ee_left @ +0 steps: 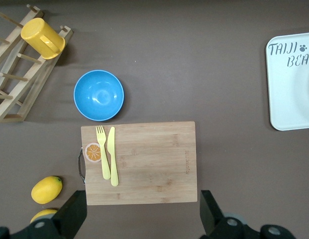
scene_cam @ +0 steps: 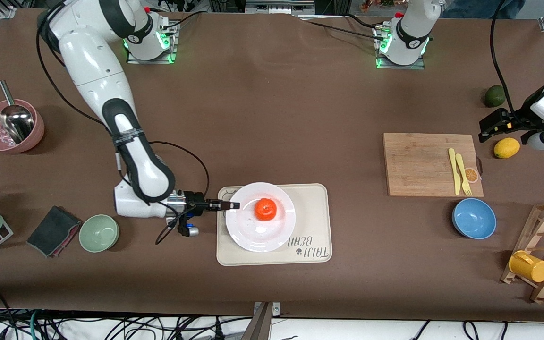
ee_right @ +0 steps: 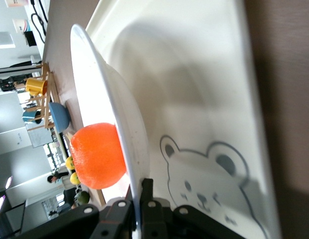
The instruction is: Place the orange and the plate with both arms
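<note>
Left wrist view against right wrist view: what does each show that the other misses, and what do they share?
Only the left wrist view shows the cutting board carrying a yellow fork and knife, with the open left gripper above it. Only the right wrist view shows the orange lying on the plate, the right gripper shut on the plate's rim, and the bear drawing. Both show the cream tray, the blue bowl, the yellow mug on the wooden rack, and lemons.
</note>
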Robot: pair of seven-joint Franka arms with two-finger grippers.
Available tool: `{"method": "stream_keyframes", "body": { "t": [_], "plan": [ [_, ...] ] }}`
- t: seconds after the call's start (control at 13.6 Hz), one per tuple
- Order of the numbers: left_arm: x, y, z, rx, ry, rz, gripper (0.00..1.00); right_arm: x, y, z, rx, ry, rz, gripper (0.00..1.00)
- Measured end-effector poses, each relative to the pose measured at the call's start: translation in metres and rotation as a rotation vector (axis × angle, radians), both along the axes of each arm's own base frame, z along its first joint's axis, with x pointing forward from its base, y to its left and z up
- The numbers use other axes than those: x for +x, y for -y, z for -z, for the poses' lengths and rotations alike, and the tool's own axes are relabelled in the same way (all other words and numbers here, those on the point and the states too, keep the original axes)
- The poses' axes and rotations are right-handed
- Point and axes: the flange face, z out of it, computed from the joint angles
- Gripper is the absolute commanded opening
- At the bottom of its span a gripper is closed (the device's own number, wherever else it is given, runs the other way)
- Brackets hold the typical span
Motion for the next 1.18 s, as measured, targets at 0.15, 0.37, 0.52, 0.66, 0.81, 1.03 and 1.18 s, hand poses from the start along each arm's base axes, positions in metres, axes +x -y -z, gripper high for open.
{"method": "stream_keyframes", "body": {
  "t": [0.15, 0.37, 0.52, 0.66, 0.81, 1.03, 1.18],
  "plan": [
    [0.000, 0.000, 0.000, 0.000, 0.000, -0.001, 1.00, 0.001, -0.013, 0.003, -0.004, 0.003, 0.004, 1.00],
    [0.000, -0.004, 0.000, 0.000, 0.000, -0.006, 1.00, 0.007, -0.018, -0.008, -0.019, 0.041, -0.022, 1.00],
    [0.000, -0.004, 0.000, 0.000, 0.000, -0.007, 1.00, 0.012, -0.016, -0.022, -0.108, 0.108, -0.116, 1.00],
    [0.000, -0.004, -0.001, 0.000, 0.005, -0.008, 1.00, 0.012, -0.016, -0.043, -0.216, 0.150, -0.236, 1.00],
    [0.001, -0.005, -0.002, 0.000, 0.010, -0.008, 1.00, 0.009, -0.013, -0.075, -0.386, 0.168, -0.364, 1.00],
    [0.001, -0.008, -0.002, 0.000, 0.012, -0.013, 1.00, 0.002, 0.000, -0.129, -0.628, 0.179, -0.515, 1.00],
    [0.001, -0.009, -0.003, 0.000, 0.013, -0.015, 1.00, -0.005, 0.020, -0.166, -0.774, 0.157, -0.608, 1.00]
  ]
}}
